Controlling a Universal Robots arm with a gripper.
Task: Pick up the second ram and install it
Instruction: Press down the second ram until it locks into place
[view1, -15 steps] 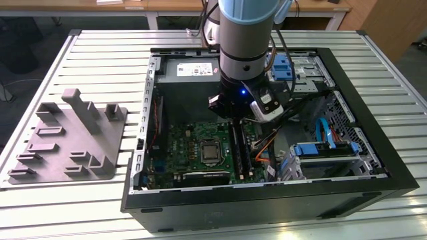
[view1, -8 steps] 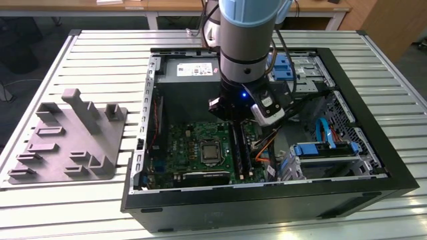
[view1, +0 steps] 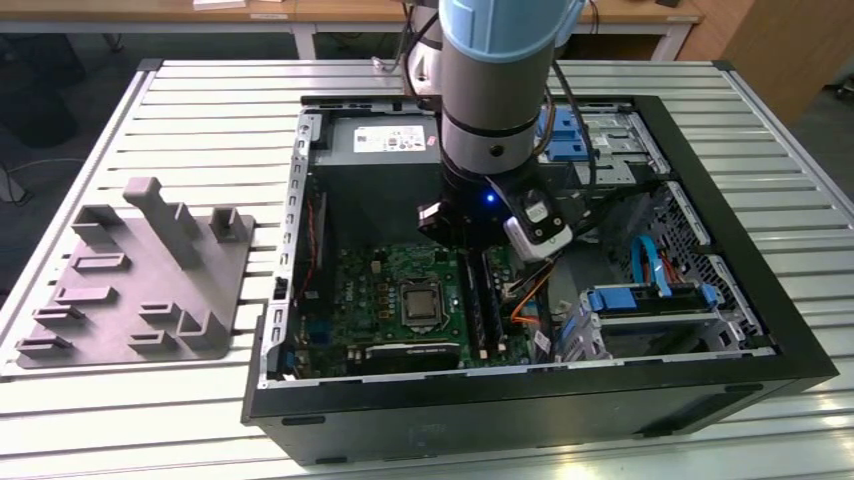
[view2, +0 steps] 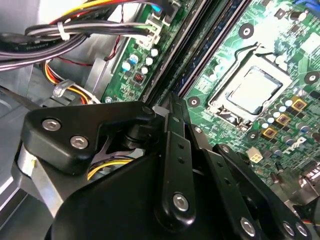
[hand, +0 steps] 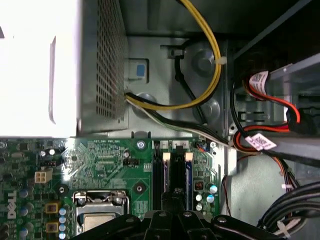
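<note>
We see the arm (view1: 491, 90) reaching down into the open PC case (view1: 787, 330), which lies on its side on a slatted metal table (view1: 200, 100). The gripper (view1: 470, 250) sits low over the motherboard (view1: 367, 290), right above the memory slots (view1: 483, 300), on the exterior view's right of the CPU socket (view1: 422, 305).

In the second wrist view the gripper (view2: 172, 102) has its black linkage and fingers (view2: 175, 125) drawn together into a narrow tip that points down onto the long dark slot rails (view2: 200, 55) beside the CPU socket (view2: 252, 92). Fingers look clenched tight; we can't make out whether a thin board edge sits between them.

In the first wrist view the gripper (hand: 175, 200) tip meets the slots (hand: 175, 175) where a dark strip runs between the whitish latches. We read that strip as the second ram (hand: 176, 170), standing edge-on in its slot, gripper tip touching or just above its near end. Can't tell if it's fully seated. In the exterior view a dark stick (view1: 473, 300) lies along the slot bank under the gripper.

Around it: yellow and black cable bundle (hand: 210, 65) looping over the case wall, red cables (hand: 280, 107) toward the drive cage, the power supply (view1: 387, 140) at the far end of the case, blue drive brackets (view1: 641, 298) on the exterior view's right. A grey parts fixture (view1: 140, 280) sits on the table well apart from the case, on the exterior view's left.
</note>
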